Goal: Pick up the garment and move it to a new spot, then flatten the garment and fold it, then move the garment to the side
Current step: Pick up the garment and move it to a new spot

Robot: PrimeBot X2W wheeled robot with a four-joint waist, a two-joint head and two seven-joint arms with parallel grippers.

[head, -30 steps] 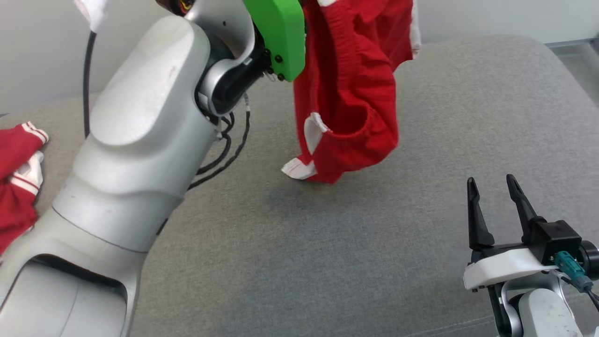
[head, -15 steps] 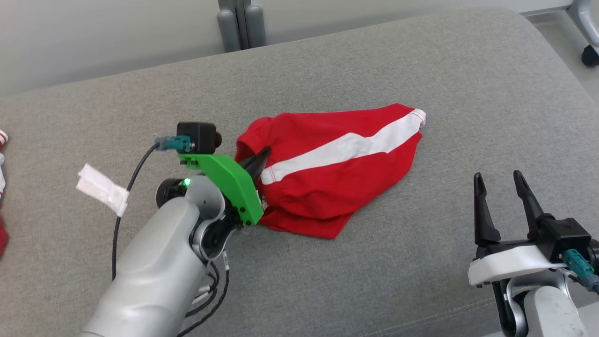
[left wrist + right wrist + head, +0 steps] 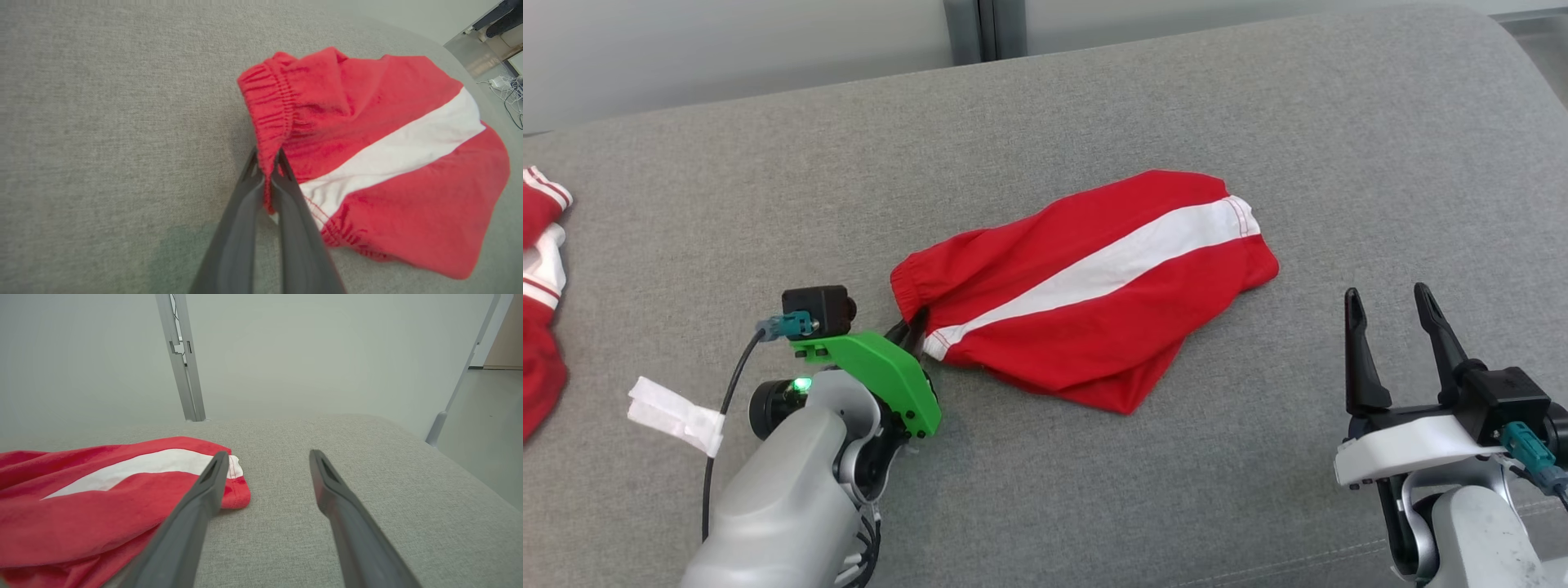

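Currently the red garment (image 3: 1111, 327) w/ white stripe lies spread on the grey padded surface (image 3: 768, 188), approx. mid-view. Left pincer (image 3: 913, 331) is clamped on its elastic waistband edge, low by the surface. Right pincer (image 3: 1386, 292) hovers w/ fingers apart, gripping nothing, near the garment's hem end, not touching it.

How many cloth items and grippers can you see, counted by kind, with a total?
Red shorts with white stripe: 1
Red-and-white cloth heap at left edge: 1
Grippers: 2, left gripper shut on the shorts, right gripper open
Total: 4
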